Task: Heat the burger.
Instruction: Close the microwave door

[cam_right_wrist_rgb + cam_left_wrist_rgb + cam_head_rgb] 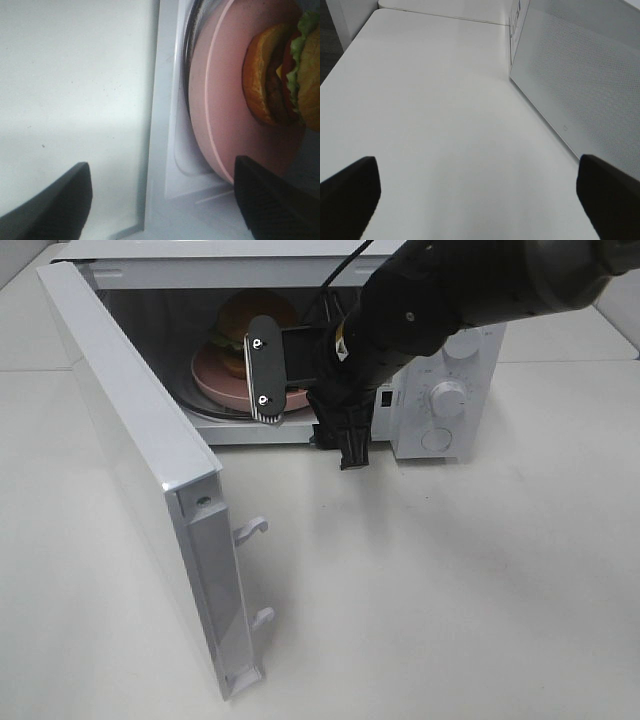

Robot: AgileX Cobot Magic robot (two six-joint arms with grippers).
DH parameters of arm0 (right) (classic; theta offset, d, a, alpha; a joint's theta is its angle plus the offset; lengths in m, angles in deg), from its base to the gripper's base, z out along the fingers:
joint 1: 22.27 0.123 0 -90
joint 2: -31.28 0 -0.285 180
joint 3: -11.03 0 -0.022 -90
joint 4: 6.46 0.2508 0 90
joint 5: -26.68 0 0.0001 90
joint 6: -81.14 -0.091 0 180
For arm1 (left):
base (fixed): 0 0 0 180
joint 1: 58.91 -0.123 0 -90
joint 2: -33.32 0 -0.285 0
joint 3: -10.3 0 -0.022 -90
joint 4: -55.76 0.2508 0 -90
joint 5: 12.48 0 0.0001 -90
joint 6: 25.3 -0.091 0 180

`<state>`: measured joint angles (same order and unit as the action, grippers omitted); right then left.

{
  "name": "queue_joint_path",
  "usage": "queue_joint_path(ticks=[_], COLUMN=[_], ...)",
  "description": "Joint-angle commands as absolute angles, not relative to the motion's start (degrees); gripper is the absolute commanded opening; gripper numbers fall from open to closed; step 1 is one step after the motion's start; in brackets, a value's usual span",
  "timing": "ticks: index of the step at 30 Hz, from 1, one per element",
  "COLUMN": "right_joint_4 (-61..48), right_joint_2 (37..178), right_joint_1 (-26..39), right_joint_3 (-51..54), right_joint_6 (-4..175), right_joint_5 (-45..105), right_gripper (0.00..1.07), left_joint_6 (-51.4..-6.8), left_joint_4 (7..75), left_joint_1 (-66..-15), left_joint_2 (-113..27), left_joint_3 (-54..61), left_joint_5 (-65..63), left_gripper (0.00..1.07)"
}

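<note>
Hovered at the mouth of the microwave (450, 390) by the far edge of the surface (450, 590) with right fingers (262, 380) spread and empty near the pink plate (208, 378) bearing the burger (250, 315) inside, left fingers (347, 195) likewise parted; risked snagging the plate rim or the swung-out door (130, 440) on withdrawal.

**A:** What's blocking the microwave (455, 360) mouth?

**B:** My right gripper (162, 200) sits across its right half, jaws spread. The door (130, 450) stands swung out, walling off the left.

**A:** Any room inside?

**B:** Little. The pink plate (212, 382) and burger (245, 320) fill the floor. The table (450, 590) in front is open, and my left gripper (480, 200) has free table beside the door's outer face.
</note>
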<state>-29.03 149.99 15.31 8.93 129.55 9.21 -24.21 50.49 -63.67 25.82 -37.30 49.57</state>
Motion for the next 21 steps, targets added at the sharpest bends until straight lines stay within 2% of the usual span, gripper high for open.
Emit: queue_joint_path(ticks=[1,12,21], right_joint_4=[-28.9,-28.9,-28.5], right_joint_2=[145.8,134.9,122.5], right_joint_1=[15.1,15.1,15.1], right_joint_3=[5.8,-1.9,-8.4], right_joint_6=[126.2,113.2,92.9], right_joint_5=[9.7,6.7,-4.8], right_gripper=[0.77,0.77,0.77], left_joint_6=[-24.0,-24.0,-24.0], left_joint_4=[50.3,50.3,50.3], left_joint_1=[-63.6,-63.6,-63.6], left_joint_2=[26.9,26.9,26.9], left_joint_3=[-37.3,-37.3,-37.3], left_joint_5=[48.7,48.7,48.7], left_gripper=[1.02,1.02,1.02])
